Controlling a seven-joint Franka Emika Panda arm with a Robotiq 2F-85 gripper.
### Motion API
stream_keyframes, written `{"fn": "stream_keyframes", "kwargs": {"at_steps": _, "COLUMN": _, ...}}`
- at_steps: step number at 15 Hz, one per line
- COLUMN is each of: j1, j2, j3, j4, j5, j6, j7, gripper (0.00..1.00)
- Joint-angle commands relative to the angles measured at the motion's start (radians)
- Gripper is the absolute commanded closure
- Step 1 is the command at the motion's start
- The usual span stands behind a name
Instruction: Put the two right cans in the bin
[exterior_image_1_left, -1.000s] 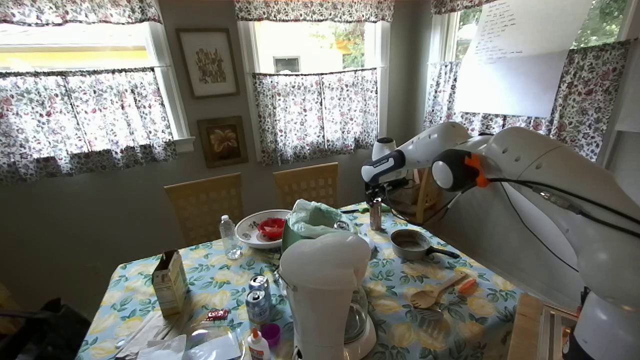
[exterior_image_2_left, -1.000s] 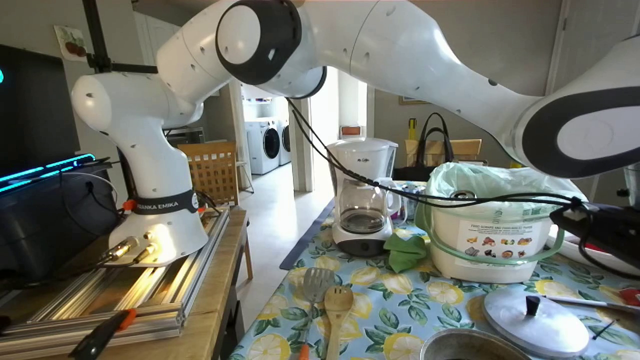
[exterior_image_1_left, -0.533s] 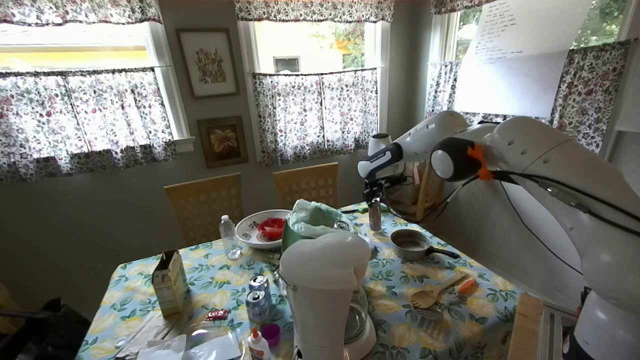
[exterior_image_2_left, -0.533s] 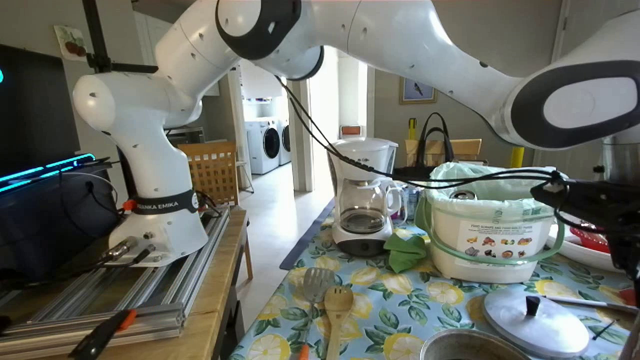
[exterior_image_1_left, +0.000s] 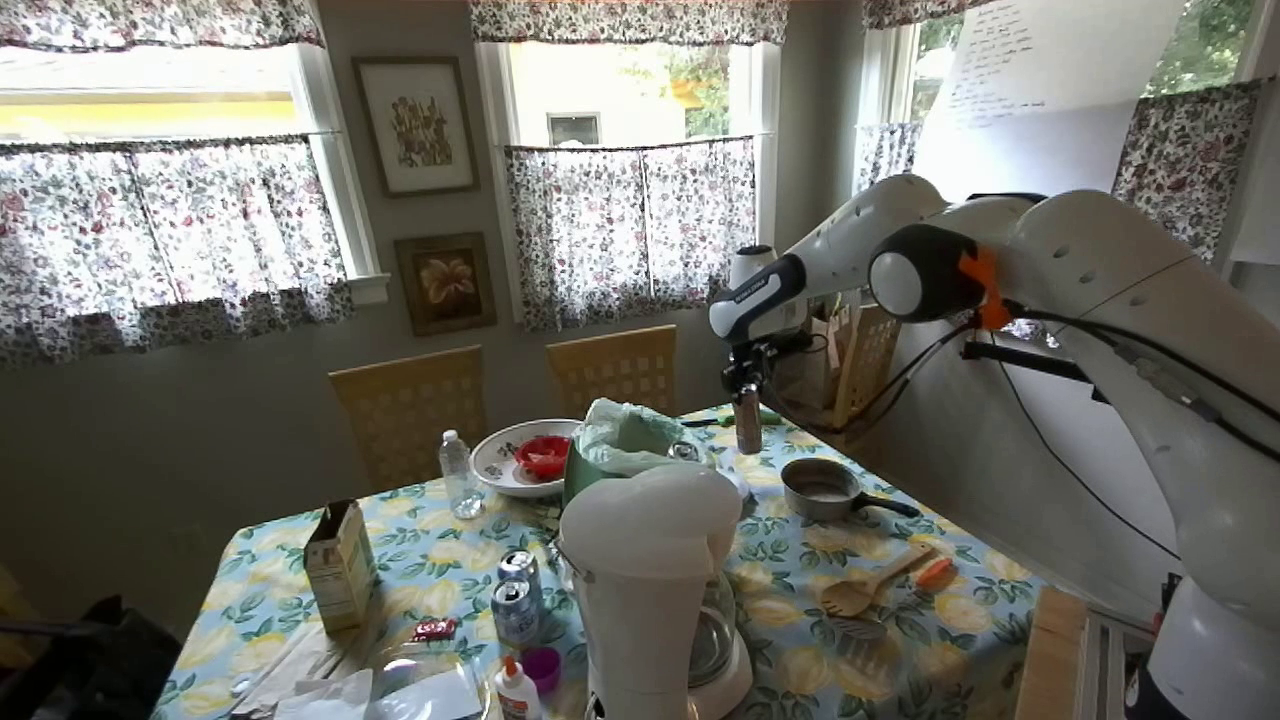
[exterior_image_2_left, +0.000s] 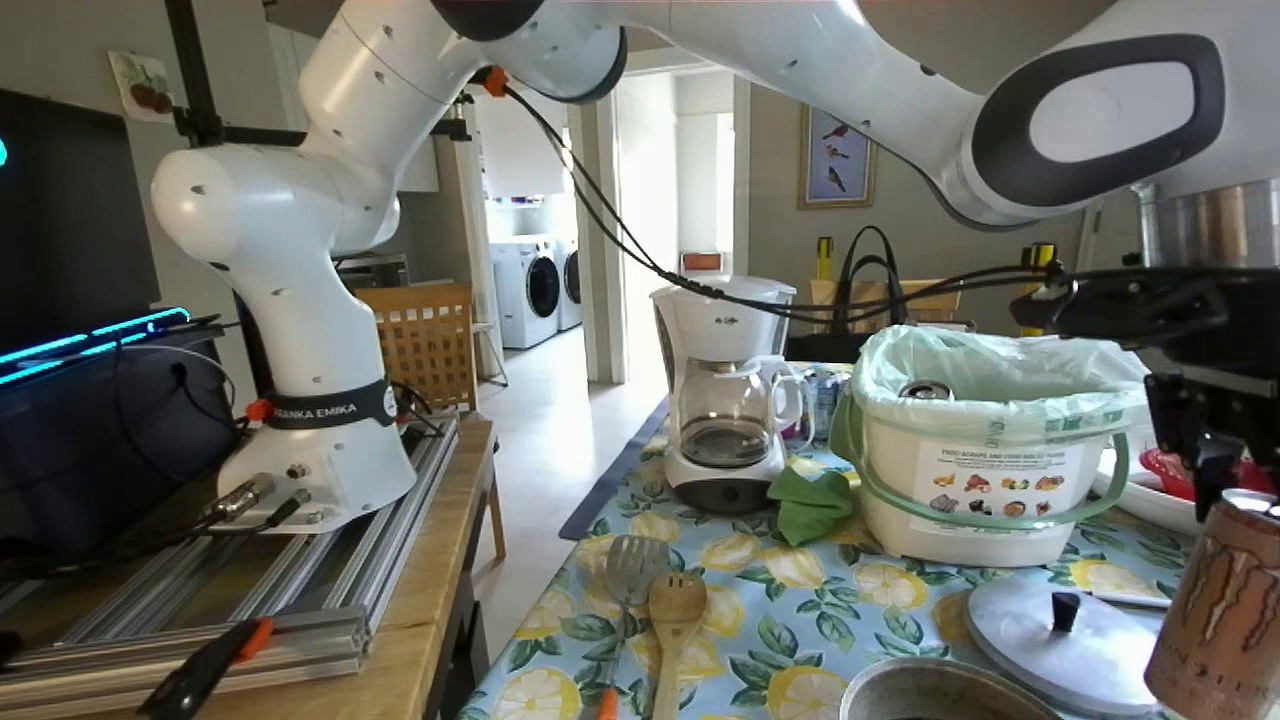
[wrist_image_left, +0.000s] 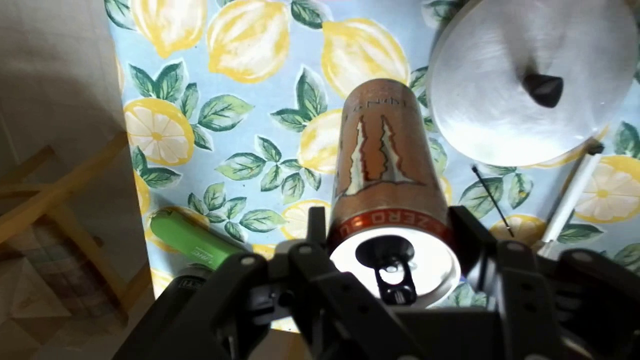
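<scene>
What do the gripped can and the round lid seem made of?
The can: probably aluminium, printed orange, judging by its bright pull-tab top. The lid: metal, perhaps aluminium, satiny, from its soft grey sheen; its black knob could be plastic.

Curtained windows (exterior_image_1_left: 640, 95) are glowing behind wooden chairs (exterior_image_1_left: 612, 372), and a pale floor (exterior_image_2_left: 545, 410) is leading to what seems a washer (exterior_image_2_left: 522, 290).

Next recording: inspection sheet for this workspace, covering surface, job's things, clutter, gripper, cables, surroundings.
Surface: blue lemon-print tablecloth, crowded.
Job's things: orange-pink metal can in the black gripper; silver-topped can, body mostly hidden, inside the white plastic bin.
Clutter: two blue-silver cans, white plastic coffee maker, grey metal pan, round silver lid.
Gripper: closed on the orange-pink metal can.
Cables: black cables loop beneath the white robot arm.
Surroundings: light-wood chairs, floral curtains.
</scene>
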Motion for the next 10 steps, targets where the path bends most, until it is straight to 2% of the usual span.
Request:
{"fn": "stream_keyframes", "kwargs": {"at_steps": 1, "j1": 0.045, "j2": -0.154, "j3": -0.006, "j4": -0.192, "j5": -0.028, "j6": 0.040, "j7": -0.027, "gripper": 0.63}}
{"fn": "stream_keyframes", "kwargs": {"at_steps": 3, "j1": 0.064, "j2": -0.215, "j3": -0.009, "j4": -0.252, "j5": -0.036, "j6": 0.058, "j7": -0.035, "gripper": 0.63}}
{"fn": "stream_keyframes", "kwargs": {"at_steps": 4, "j1": 0.051, "j2": -0.245, "j3": 0.018, "j4": -0.277, "j5": -0.060, "j6": 0.069, "j7": -0.033, "gripper": 0.63}}
{"fn": "stream_keyframes", "kwargs": {"at_steps": 10, "j1": 0.055, "j2": -0.405, "j3": 0.056, "j4": -0.415, "j5": -0.080, "j6": 0.095, "j7": -0.097, "gripper": 0.63}}
